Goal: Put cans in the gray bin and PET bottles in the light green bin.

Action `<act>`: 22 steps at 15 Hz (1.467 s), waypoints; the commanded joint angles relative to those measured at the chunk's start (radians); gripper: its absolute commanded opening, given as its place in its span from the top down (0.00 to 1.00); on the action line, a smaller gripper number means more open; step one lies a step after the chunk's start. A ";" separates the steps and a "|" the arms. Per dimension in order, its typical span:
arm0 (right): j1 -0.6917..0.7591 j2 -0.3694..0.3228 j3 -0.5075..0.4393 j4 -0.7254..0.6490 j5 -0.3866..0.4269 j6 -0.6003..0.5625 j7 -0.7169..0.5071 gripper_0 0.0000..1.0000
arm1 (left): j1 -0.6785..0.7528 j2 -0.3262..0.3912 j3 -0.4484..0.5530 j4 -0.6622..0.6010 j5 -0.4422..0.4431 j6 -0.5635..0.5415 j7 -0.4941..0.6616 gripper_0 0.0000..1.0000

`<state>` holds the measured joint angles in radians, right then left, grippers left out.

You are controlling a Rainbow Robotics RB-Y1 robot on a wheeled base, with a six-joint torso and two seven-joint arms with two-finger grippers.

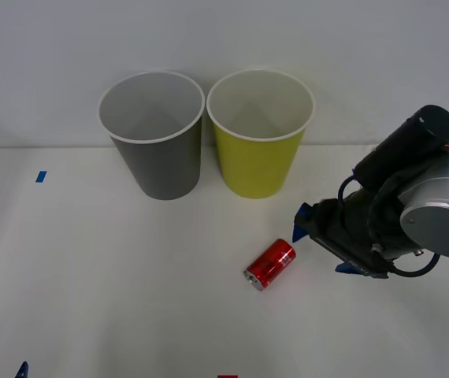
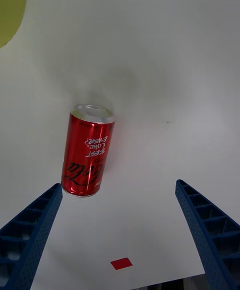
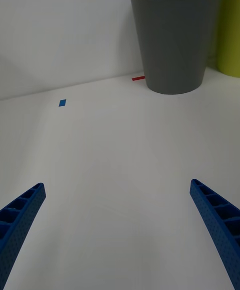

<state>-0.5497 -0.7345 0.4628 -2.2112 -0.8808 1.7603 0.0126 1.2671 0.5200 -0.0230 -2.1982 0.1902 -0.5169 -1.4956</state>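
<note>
A small red can (image 1: 270, 264) lies on its side on the white table, in front of the light green bin (image 1: 260, 157). The gray bin (image 1: 157, 157) stands upright just left of the green one, and both look empty. My right gripper (image 1: 320, 246) hovers well above the table, just right of the can, open. In the right wrist view the can (image 2: 89, 150) lies a little ahead of the open gripper (image 2: 119, 187), nearer one finger (image 2: 35, 225) and not between the two. My left gripper (image 3: 117, 187) is open over bare table, with the gray bin (image 3: 175, 40) ahead. PET bottles are out of view.
A blue tape mark (image 1: 41, 176) sits far left on the table and a red one (image 1: 227, 376) at the front edge. The wall rises right behind the bins. The left fingertip (image 1: 22, 370) pokes in at the bottom left corner.
</note>
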 commanded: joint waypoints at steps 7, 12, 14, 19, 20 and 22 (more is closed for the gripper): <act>-0.180 0.104 0.221 0.292 0.032 -0.085 -0.040 0.22 | 0.000 0.000 0.000 0.000 0.000 0.000 0.000 0.00; -0.208 0.132 0.266 0.406 0.042 -0.130 -0.059 0.22 | 0.000 0.000 0.000 0.000 0.000 0.000 0.000 0.00; -0.213 0.153 0.264 0.467 0.039 -0.148 -0.060 0.22 | 0.000 0.000 0.000 0.000 0.000 0.000 0.000 0.00; -0.213 0.176 0.266 0.528 0.025 -0.199 -0.068 0.22 | 0.000 0.000 0.000 0.000 0.000 0.000 0.000 0.00; -0.211 0.175 0.270 0.528 0.023 -0.199 -0.068 0.22 | 0.000 0.000 0.000 0.000 0.000 0.000 0.000 0.00; -0.211 0.181 0.295 0.538 0.040 -0.216 -0.072 0.22 | 0.000 0.000 0.000 0.000 0.000 0.000 0.000 0.00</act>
<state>-0.7614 -0.5575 0.7454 -1.6807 -0.8498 1.5539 -0.0578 1.2671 0.5200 -0.0230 -2.1982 0.1902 -0.5169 -1.4956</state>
